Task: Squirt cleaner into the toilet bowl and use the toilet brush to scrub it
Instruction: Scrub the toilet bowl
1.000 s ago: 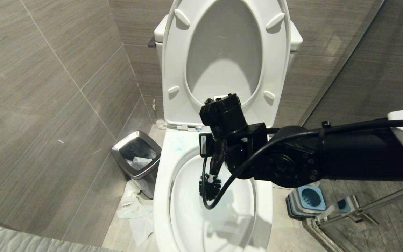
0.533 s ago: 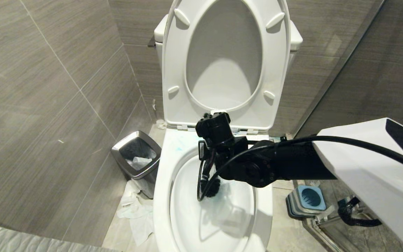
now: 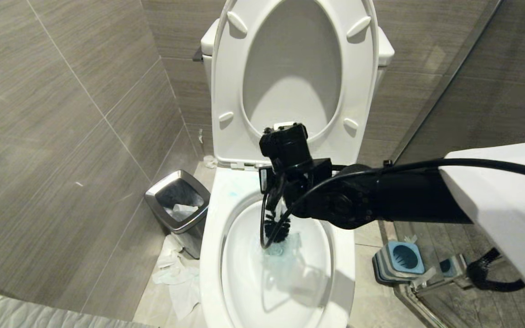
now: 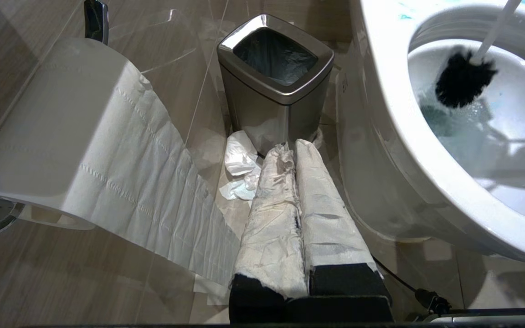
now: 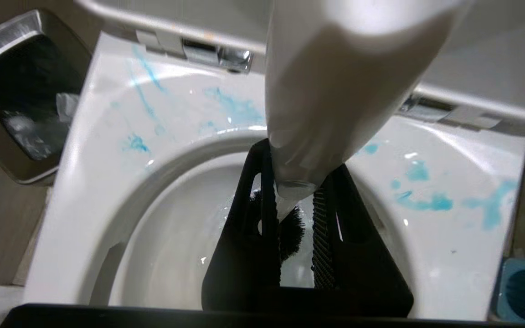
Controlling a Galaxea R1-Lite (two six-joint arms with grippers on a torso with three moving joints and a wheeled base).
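1. Steel bin [image 3: 178, 200] on floor at left of toilet, crumpled paper [image 3: 176, 278] beside it. Left hand [image 4: 295, 150] parked low near bin, paper-wrapped fingers pressed together, holding nothing.
2. Toilet bowl [image 3: 210, 255] centre, seat and lid up; turquoise cleaner [image 5: 237, 107] smeared on back rim, tinting the water.
3. Toilet brush [image 3: 277, 226]: dark bristle head inside bowl, at or just above the water near the back wall; white handle rises into right hand [image 3: 277, 196].
4. Right hand clamped on the handle, upper part, pointing down over bowl.
5. Handling guess: brush light, handle stiff but smooth plastic, likely slippery when wet; bristles springy. Best hold is high on handle, away from wet head, firm enough to stop twisting.
6. Blue-and-grey holder [image 3: 401, 260] on floor right of toilet.
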